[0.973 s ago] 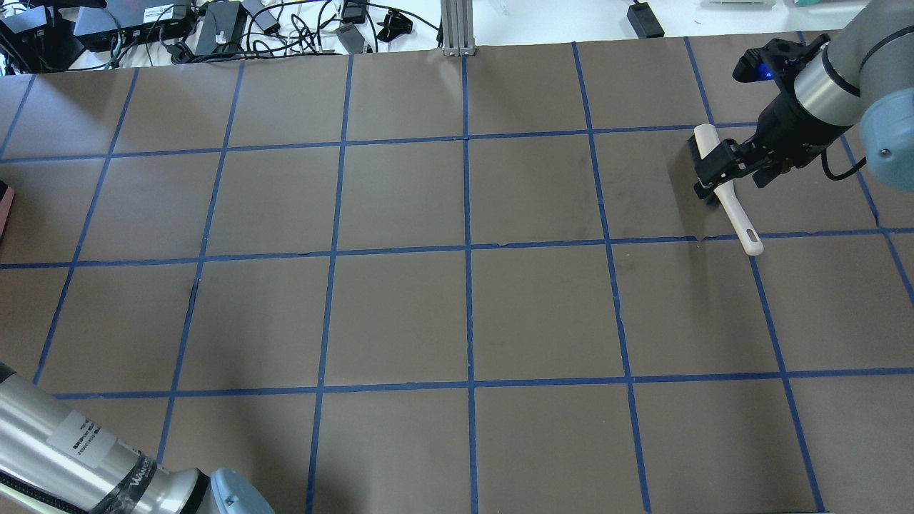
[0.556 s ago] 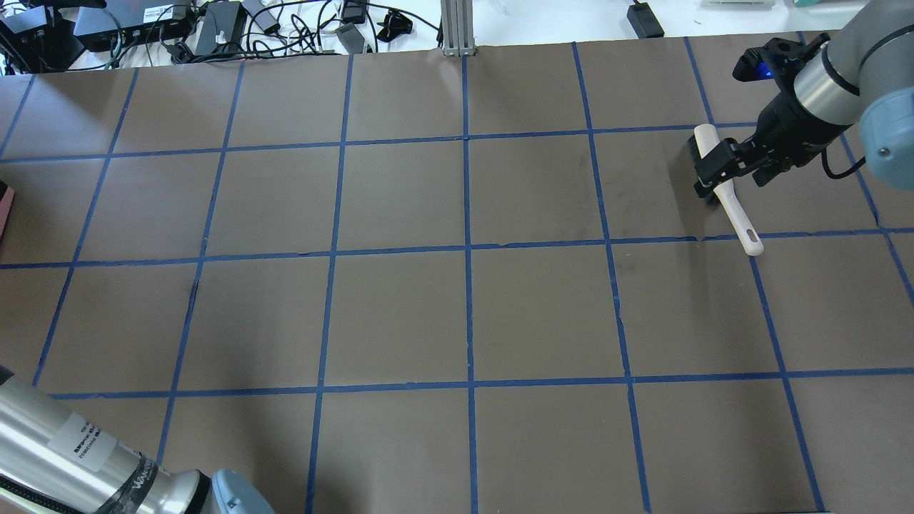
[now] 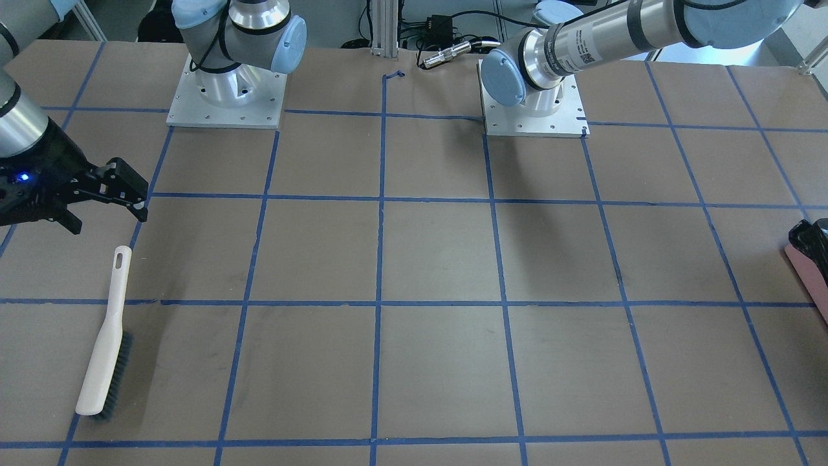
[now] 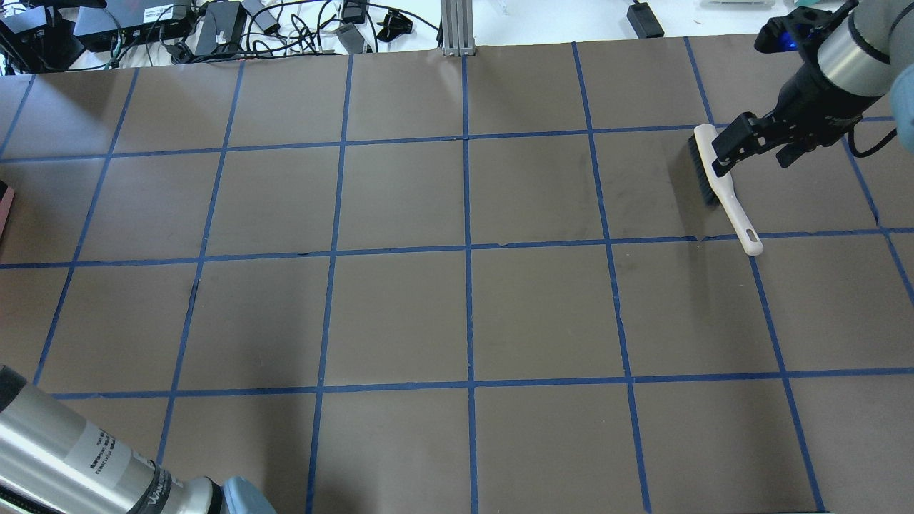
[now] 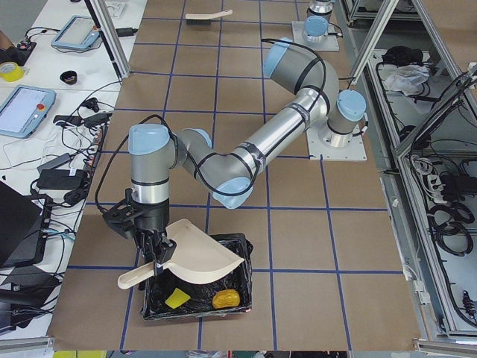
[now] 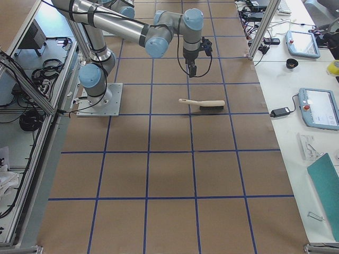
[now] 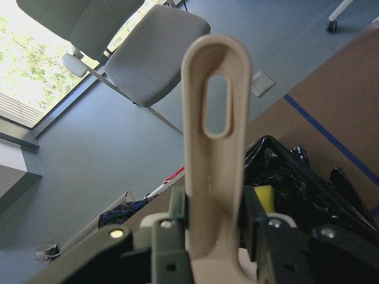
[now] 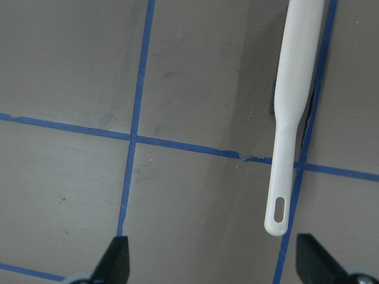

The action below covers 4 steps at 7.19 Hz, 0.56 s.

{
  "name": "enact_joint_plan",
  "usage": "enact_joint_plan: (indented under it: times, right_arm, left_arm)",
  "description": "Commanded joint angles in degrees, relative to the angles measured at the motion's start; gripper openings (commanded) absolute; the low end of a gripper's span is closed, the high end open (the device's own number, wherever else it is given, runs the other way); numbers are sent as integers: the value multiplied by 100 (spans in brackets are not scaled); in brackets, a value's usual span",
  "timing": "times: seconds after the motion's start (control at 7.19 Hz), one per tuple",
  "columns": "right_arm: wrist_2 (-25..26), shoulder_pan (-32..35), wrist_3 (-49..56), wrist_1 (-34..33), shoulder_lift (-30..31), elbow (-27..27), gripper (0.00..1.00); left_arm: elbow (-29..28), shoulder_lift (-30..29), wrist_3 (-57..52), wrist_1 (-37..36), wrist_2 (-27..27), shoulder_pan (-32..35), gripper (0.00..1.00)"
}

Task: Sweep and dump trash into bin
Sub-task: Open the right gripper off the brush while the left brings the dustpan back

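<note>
Overhead: the right gripper [image 4: 753, 160] does not clamp the brush [image 4: 728, 200], just as a moment ago. It hovers above the brush near the far right corner, jaws spread wide and holding nothing. The brush lies where it was on the brown, blue-taped table [image 4: 400, 314], its handle end crossing a tape line.

Front-facing: the same gripper hangs near the brush's handle end but apart from it. At the view's right edge the bin [image 3: 810, 275] shows a pink side and some black liner.

Exterior left: the left gripper [image 5: 154, 252] is closed on the handle of the dustpan [image 5: 201, 253], which tilts over the bin. Inside the bin lie the yellow wedge [image 5: 177, 298] and the golden-brown lump [image 5: 226, 299].

Exterior right: the brush lies flat on the table, with the right gripper clear of it.

Left wrist: both fingers press the dustpan's handle. Below are the black liner and the wedge, and beyond them a grey chair [image 7: 154, 53] on a blue-grey floor.

Right wrist: the fingertips [image 8: 117, 260] sit far apart in the lower corners, and the brush handle lies untouched ahead.
</note>
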State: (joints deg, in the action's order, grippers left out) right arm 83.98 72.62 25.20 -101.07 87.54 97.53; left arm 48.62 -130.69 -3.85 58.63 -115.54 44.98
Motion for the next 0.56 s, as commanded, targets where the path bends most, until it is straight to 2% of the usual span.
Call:
enact_joint_plan:
  times: [0.0, 0.14, 0.28, 0.42]
  right_arm:
    - [31, 15, -305, 517, 17, -488, 100]
    - [48, 85, -323, 684, 26, -681, 100]
    - [101, 234, -549, 868, 96, -892, 100]
    - [84, 453, -1030, 1253, 148, -1120, 100]
  left_arm:
    - [262, 498, 259, 1224, 127, 309, 0]
    - [340, 613, 505, 1291, 555, 380, 0]
    - [393, 606, 1221, 1379, 1150, 380, 0]
    - [403, 658, 1942, 1849, 1348, 537, 0]
